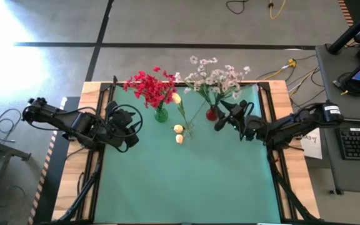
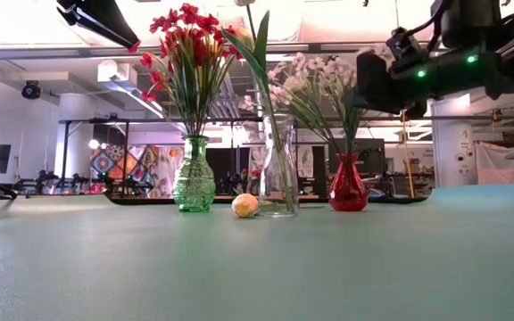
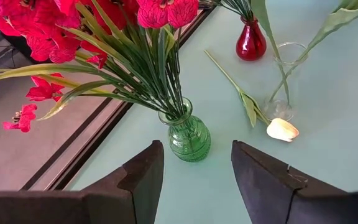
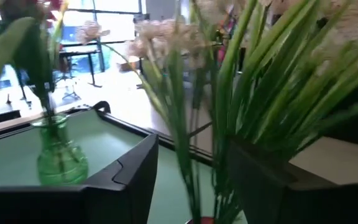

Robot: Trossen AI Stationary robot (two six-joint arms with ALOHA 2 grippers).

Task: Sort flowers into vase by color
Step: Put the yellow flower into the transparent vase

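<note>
Red flowers (image 1: 149,87) stand in a green vase (image 3: 188,137). White flowers (image 1: 217,78) stand in a red vase (image 2: 348,185). Between them a clear glass vase (image 2: 279,169) holds two cream-yellow rosebud stems (image 1: 176,98). Another rosebud (image 3: 283,130) lies on the mat at the glass vase's foot. My left gripper (image 3: 197,180) hangs open, raised, just left of the green vase. My right gripper (image 4: 188,180) is open beside the red vase, level, with the white flowers' stems (image 4: 188,155) between its fingers. My right gripper comes level from the table's right at the white flowers' stems (image 4: 229,124), above the red vase's neck, with a finger on either side. Whether a finger (image 4: 266,180) touches the stems I cannot tell. The flowers stand upright in their vase.
The three vases stand in a row near the mat's far edge (image 1: 186,87). The wide green mat (image 1: 186,181) spreads toward the near edge. A black frame rail (image 3: 98,143) runs along the table's left side.
</note>
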